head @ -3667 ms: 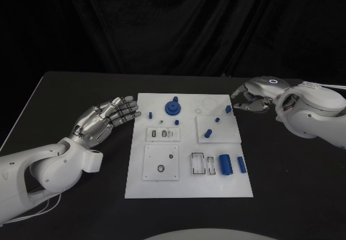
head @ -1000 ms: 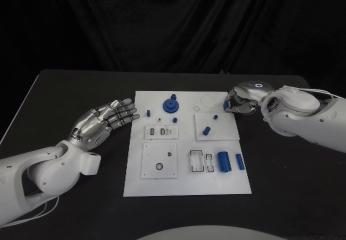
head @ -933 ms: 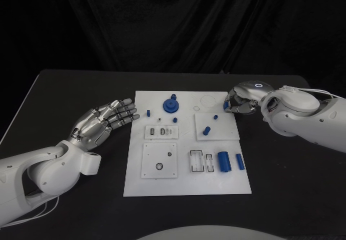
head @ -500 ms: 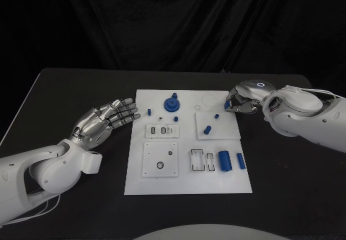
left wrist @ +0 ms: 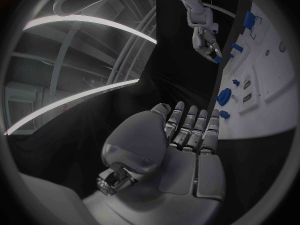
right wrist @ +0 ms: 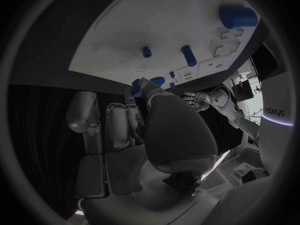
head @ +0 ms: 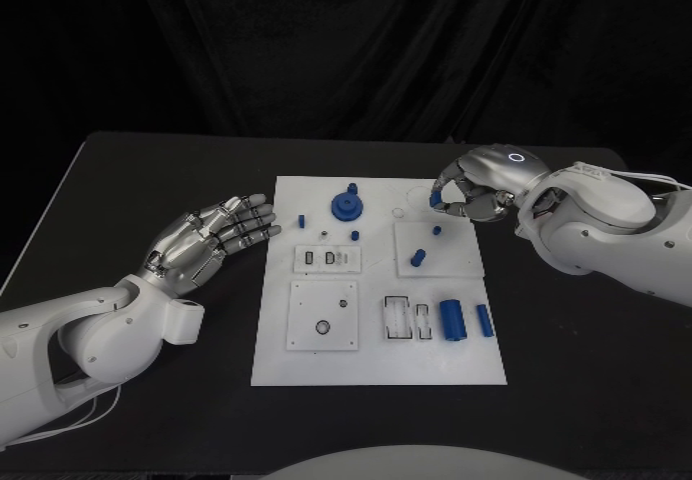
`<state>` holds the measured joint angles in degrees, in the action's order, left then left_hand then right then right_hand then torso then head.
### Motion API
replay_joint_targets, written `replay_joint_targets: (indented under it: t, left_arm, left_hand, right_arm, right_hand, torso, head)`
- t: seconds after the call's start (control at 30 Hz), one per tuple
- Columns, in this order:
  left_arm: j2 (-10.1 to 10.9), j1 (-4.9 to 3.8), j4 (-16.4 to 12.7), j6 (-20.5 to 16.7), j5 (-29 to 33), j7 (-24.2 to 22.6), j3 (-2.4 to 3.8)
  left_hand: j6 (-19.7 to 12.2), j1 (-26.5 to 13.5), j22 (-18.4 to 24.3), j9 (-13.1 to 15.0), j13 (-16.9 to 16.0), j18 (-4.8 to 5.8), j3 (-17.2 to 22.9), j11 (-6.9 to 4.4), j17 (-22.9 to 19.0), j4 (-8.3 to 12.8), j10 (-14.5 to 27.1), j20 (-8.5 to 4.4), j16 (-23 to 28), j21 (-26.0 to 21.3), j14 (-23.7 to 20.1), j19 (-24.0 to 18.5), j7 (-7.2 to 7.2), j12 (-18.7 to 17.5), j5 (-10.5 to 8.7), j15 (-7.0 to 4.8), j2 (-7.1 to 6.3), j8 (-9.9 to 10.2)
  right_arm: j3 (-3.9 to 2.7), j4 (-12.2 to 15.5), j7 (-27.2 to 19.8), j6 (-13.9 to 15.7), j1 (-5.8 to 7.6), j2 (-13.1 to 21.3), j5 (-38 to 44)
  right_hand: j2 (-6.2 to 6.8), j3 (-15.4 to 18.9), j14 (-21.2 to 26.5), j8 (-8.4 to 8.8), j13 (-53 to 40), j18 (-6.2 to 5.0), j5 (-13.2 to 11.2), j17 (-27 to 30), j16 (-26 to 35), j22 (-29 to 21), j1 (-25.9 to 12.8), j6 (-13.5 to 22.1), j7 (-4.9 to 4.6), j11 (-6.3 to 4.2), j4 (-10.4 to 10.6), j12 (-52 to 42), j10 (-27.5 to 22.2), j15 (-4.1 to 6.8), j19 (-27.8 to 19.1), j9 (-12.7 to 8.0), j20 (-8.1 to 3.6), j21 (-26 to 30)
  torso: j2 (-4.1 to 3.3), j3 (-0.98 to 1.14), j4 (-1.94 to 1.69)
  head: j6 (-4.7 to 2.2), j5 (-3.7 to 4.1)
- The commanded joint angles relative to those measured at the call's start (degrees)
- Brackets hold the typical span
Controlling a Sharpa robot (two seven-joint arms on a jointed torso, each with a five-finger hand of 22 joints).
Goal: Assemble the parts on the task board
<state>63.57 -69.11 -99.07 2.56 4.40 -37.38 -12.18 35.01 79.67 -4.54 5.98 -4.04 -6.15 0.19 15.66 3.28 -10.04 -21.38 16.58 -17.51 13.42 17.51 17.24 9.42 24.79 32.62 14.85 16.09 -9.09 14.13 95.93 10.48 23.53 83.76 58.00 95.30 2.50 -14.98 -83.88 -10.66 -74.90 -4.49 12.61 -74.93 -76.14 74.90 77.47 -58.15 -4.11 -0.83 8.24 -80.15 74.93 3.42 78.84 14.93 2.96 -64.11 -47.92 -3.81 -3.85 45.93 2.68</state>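
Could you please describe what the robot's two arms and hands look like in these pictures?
Both arms have smooth, rounded white shells. Each ends in a silver metallic robot hand with segmented fingers: the left robot hand and the right robot hand. A small glowing ring marks the back of the right one, and a thin pale cable runs along the right arm.

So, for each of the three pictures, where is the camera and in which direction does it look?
Head view: on the robot's head, looking down at the task board; shows the left hand and the right hand pinching a blue part.
Left wrist view: behind the left hand, facing the board.
Right wrist view: behind the right hand, facing the board.
Shared: the board, both hands.
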Motion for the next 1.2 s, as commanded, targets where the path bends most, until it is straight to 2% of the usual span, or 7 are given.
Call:
replay_joint_targets:
  t: [0.03, 0.23, 0.43, 0.6, 0.83, 1.13, 1.2]
  left_arm:
    - [-0.1, 0.08, -0.2, 0.2, 0.1, -0.4, 0.04]
    - [-0.4, 0.09, -0.1, 0.4, 0.1, -0.5, 0.04]
    - [-0.5, 0.09, -0.1, 0.5, 0.1, -0.5, 0.04]
    - [-0.7, 0.10, 0.1, 0.7, 0.1, -0.6, 0.04]
    - [-0.8, 0.13, 0.2, 0.9, 0.1, -0.6, 0.04]
    - [-1.0, 0.18, 0.3, 0.8, 0.1, -0.6, 0.04]
    - [-1.1, 0.20, 0.3, 0.9, 0.1, -0.7, 0.04]
  left_hand:
    - [-0.1, -0.6, 0.1, -0.1, -0.1, 0.69, 0.4, 0.31, 0.0, 0.1, -0.1, 0.14, -0.4, 0.2, -0.2, 0.2, 0.52, 0.2, 0.29, 0.35, 0.06, -0.1]
    - [0.0, -0.6, 0.1, -0.1, -0.1, 0.71, 0.5, 0.33, 0.0, 0.1, -0.1, 0.14, -0.4, 0.2, -0.2, 0.2, 0.54, 0.2, 0.29, 0.36, 0.01, -0.1]
    - [0.0, -0.6, 0.1, -0.1, -0.1, 0.71, 0.5, 0.33, 0.0, 0.1, -0.1, 0.14, -0.4, 0.2, -0.2, 0.2, 0.54, 0.2, 0.29, 0.36, 0.01, -0.1]
    - [0.0, -0.7, 0.1, -0.1, -0.1, 0.73, 0.6, 0.36, 0.0, 0.1, -0.2, 0.14, -0.4, 0.2, -0.2, 0.2, 0.57, 0.2, 0.28, 0.38, -0.06, -0.1]
    - [0.0, -0.7, 0.1, -0.1, -0.1, 0.73, 0.6, 0.36, 0.0, 0.1, -0.2, 0.14, -0.4, 0.2, -0.2, 0.2, 0.57, 0.2, 0.28, 0.38, -0.06, -0.1]
    - [0.0, -0.7, 0.1, -0.1, -0.1, 0.76, 0.7, 0.41, 0.0, 0.2, -0.2, 0.15, -0.5, 0.2, -0.2, 0.2, 0.59, 0.3, 0.24, 0.41, -0.16, -0.1]
    - [0.0, -0.7, 0.1, -0.1, -0.1, 0.76, 0.7, 0.42, 0.0, 0.2, -0.2, 0.15, -0.5, 0.2, -0.2, 0.2, 0.59, 0.3, 0.24, 0.42, -0.16, -0.1]
  right_arm:
    - [-0.01, 2.0, -0.7, 1.7, 0.33, -0.8, 0.3]
    - [0.00, 5.0, -1.4, 0.8, -0.20, -3.1, 1.7]
    - [0.00, 5.4, -1.8, -0.5, -1.15, -6.1, 2.3]
    - [-0.01, 4.6, -1.8, -3.2, -2.22, -9.8, 2.5]
    - [-0.01, 2.8, -1.5, -6.2, -3.57, -13.1, 2.6]
    - [-0.02, 0.7, -0.4, -6.9, -4.45, -15.0, 2.6]
    - [-0.02, 0.5, -0.1, -7.0, -4.64, -15.1, 2.6]
  right_hand:
    - [-0.12, -0.2, -0.4, -0.29, -2.5, -0.55, 0.2, -4.8, -0.3, 7.6, 0.5, -0.9, 0.60, 0.03, -0.4, -0.4, 0.5, 0.30, 0.3, 3.0, -0.18, -0.3]
    - [-0.09, -0.4, -0.4, -0.34, -2.5, -0.61, 1.2, -4.8, -0.2, 7.6, 0.9, -0.8, 0.32, 0.19, -0.8, -0.4, 0.5, 0.21, 0.2, 3.7, -0.15, 0.1]
    - [-0.05, -0.4, -0.4, -0.28, -2.5, -0.61, 1.3, -4.8, -0.2, 7.6, 0.9, -0.7, 0.23, 0.24, -0.9, -0.4, 0.6, 0.17, 0.2, 3.9, -0.13, 0.2]
    - [-0.04, -0.4, -0.3, -0.40, -2.5, -0.66, 1.3, -4.7, -0.1, 7.6, 0.9, -0.9, 0.17, 0.32, -1.0, -0.4, 0.5, 0.11, 0.1, 4.1, -0.10, 0.5]
    - [0.15, -0.4, 0.0, -0.25, -1.9, -0.91, 1.3, -4.3, 0.5, 7.3, 1.0, -0.6, 0.02, 0.47, -1.3, 0.1, -0.3, -0.02, -0.5, 4.5, 0.00, 1.9]
    - [0.27, -0.4, 0.1, -0.17, -1.9, -0.96, 1.7, -4.4, 0.5, 7.2, 0.8, -0.4, -0.10, 0.60, -1.3, 0.2, -0.5, -0.15, -0.7, 4.8, 0.10, 2.3]
    - [0.28, -0.5, 0.1, -0.10, -2.0, -0.98, 2.4, -4.5, 0.3, 7.3, 0.9, -0.4, -0.13, 0.65, -1.6, 0.1, -0.5, -0.21, -0.7, 5.1, 0.17, 2.4]
  torso:
    - [0.01, 0.02, 0.07]
    - [0.00, -0.01, 0.01]
    - [-0.01, -0.04, 0.08]
    - [-0.02, -0.06, 0.05]
    - [0.12, -0.11, 0.30]
    - [0.15, 0.02, 0.10]
    - [0.06, -0.06, 0.06]
  head:
    - [0.14, 0.08]
    - [0.64, 0.14]
    - [0.93, 0.21]
    - [0.99, 0.22]
    - [0.68, -0.38]
    - [1.29, -0.96]
    - [1.09, -0.99]
